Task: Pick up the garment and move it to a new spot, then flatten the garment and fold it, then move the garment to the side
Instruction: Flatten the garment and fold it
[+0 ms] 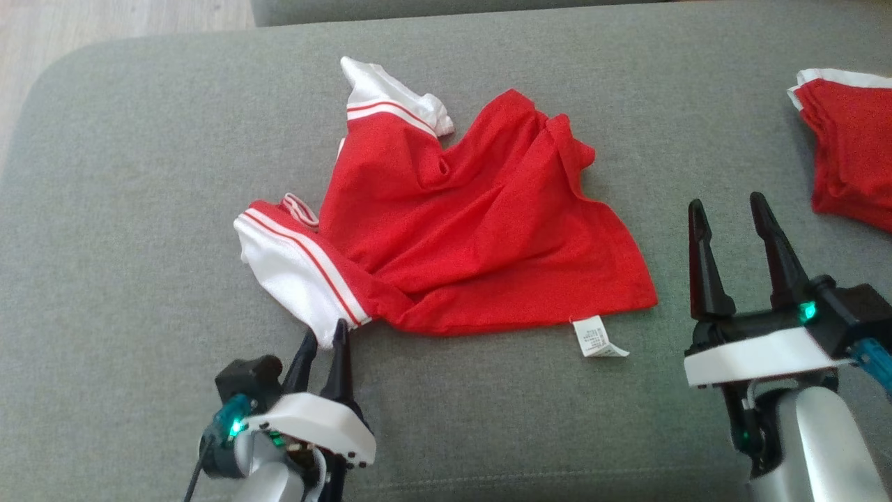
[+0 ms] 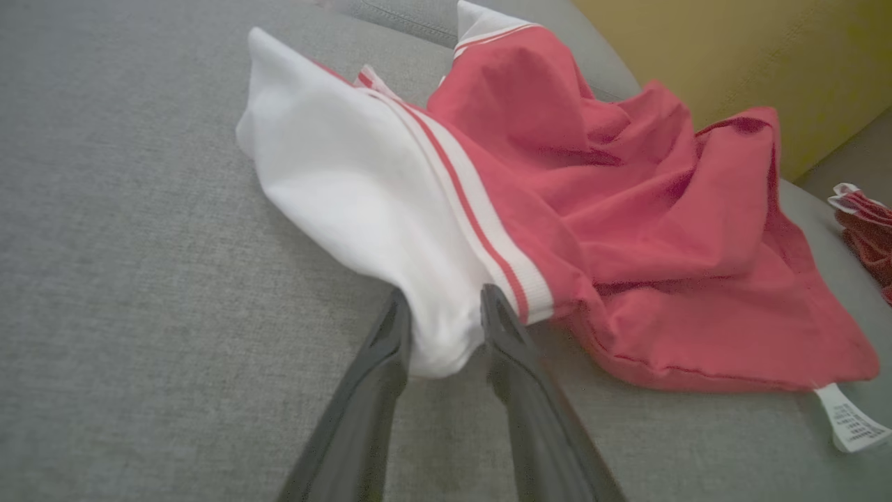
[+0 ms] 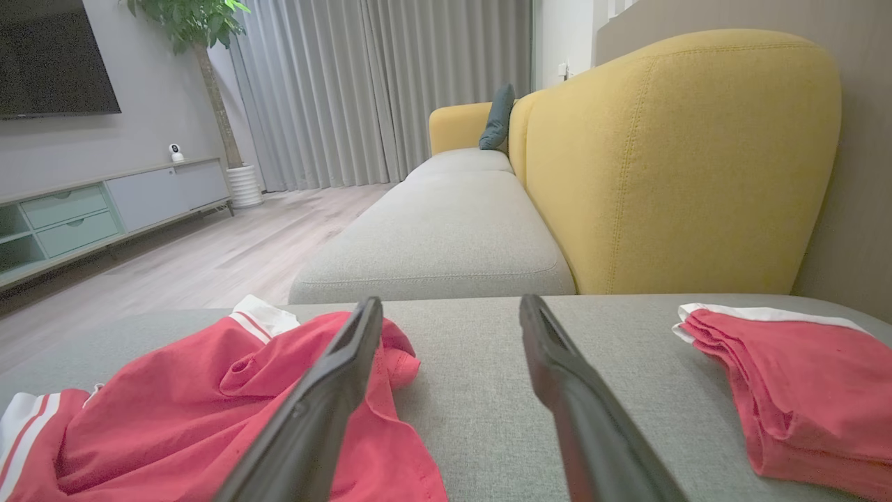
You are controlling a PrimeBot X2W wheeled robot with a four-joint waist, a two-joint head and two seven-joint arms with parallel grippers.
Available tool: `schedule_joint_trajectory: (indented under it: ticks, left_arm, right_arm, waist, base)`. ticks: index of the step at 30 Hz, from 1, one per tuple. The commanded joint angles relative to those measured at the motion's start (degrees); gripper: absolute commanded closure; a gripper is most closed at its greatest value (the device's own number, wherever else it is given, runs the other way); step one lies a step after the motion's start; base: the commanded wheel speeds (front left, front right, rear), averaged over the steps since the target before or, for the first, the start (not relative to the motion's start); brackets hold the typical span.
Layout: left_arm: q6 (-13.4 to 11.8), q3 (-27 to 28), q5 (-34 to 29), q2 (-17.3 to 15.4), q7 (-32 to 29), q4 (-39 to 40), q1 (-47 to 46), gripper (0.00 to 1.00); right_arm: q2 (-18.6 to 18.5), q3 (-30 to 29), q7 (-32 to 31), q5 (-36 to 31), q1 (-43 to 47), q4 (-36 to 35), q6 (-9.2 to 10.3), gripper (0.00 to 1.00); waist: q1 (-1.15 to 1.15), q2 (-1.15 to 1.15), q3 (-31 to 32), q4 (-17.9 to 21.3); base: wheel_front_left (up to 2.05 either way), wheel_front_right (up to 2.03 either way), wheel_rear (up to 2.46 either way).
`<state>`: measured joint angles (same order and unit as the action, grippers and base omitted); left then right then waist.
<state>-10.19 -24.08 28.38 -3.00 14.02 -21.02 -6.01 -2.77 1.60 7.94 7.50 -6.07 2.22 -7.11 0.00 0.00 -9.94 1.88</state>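
The garment [image 1: 453, 223], a red jersey T-shirt with white, red-striped sleeves, lies crumpled on the middle of the grey cushion [image 1: 139, 209]. Its lettering is hidden, and its white care label [image 1: 598, 338] sticks out at the near hem. My left gripper [image 1: 324, 333] is at the near-left corner of the shirt. In the left wrist view its fingers [image 2: 491, 314] are on either side of the tip of the white sleeve [image 2: 348, 181], and the left gripper [image 2: 442, 328] is half open and still opening. My right gripper [image 1: 725, 206] hovers open over bare cushion, right of the shirt, nothing between its fingers [image 3: 362, 335].
A smaller bundled red piece with white trim [image 1: 850, 153] lies at the cushion's far right edge [image 3: 801, 390]. A yellow sofa [image 3: 683, 160] stands beyond the cushion. Wooden floor [image 1: 104, 28] shows past the cushion's rounded far-left corner.
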Motion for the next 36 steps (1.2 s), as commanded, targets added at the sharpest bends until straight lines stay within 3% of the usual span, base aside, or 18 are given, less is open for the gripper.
schedule_joint_trajectory:
  ticks: [1,2,3,5,10,16,23,35,36]
  left_arm:
    - [-0.66,1.15,-0.59,-0.82,-0.01,3.92,-0.21,0.36]
    - [-1.0,1.19,-0.78,-1.16,-0.1,5.07,0.11,0.2]
    - [-1.0,1.19,-0.78,-1.16,-0.1,5.07,0.11,0.2]
    - [-1.87,1.51,-1.36,-2.07,-0.21,7.3,0.41,0.0]
    - [-3.79,2.53,-3.2,-4.33,-0.08,12.38,0.16,0.0]
    - [-4.28,2.21,-5.15,-5.15,0.35,16.48,-0.21,0.0]
    - [-4.04,0.99,-5.31,-4.07,0.6,17.45,0.32,0.0]
    - [-3.33,1.14,-5.1,-2.8,0.89,17.2,0.05,0.0]
    - [-3.23,1.12,-5.12,-2.68,0.9,17.12,-0.03,0.0]
  right_arm:
    - [-0.1,0.96,-0.21,-0.12,0.33,-2.03,-0.37,0.0]
    - [-0.1,0.85,-0.21,-0.12,0.44,-2.01,-0.37,0.0]
    - [-0.1,0.85,-0.21,-0.12,0.44,-2.01,-0.37,0.0]
    - [-0.1,0.58,-0.31,-0.19,0.69,-1.93,-0.37,0.0]
    - [-0.1,0.69,-2.62,-1.61,0.1,-0.41,-0.37,0.0]
    - [-0.64,3.03,-7.9,-1.85,-5.89,5.83,-0.37,0.0]
    - [-2.35,3.78,-14.23,-1.07,-18.04,22.29,-0.37,0.0]
    - [-5.16,3.72,-18.79,1.25,-31.39,44.43,-0.37,0.0]
    - [-5.31,4.0,-18.93,1.69,-32.17,45.89,-0.37,0.04]
  waist:
    - [0.0,0.0,0.43,0.05]
    - [0.0,0.0,0.6,0.08]
    - [0.0,0.0,0.6,0.08]
    - [0.0,0.0,0.94,0.11]
    - [0.0,0.0,1.64,-0.13]
    - [0.0,0.0,1.94,-2.18]
    - [0.0,0.0,0.89,-8.17]
    - [0.0,0.0,-1.7,-15.3]
    - [0.0,0.0,-1.94,-15.71]
  base:
    - [0.0,0.0,0.0]
    - [0.0,0.0,0.0]
    - [0.0,0.0,0.0]
    - [0.0,0.0,0.0]
    - [0.0,0.0,0.0]
    - [0.0,0.0,0.0]
    - [0.0,0.0,0.0]
    - [0.0,0.0,0.0]
    - [0.0,0.0,0.0]
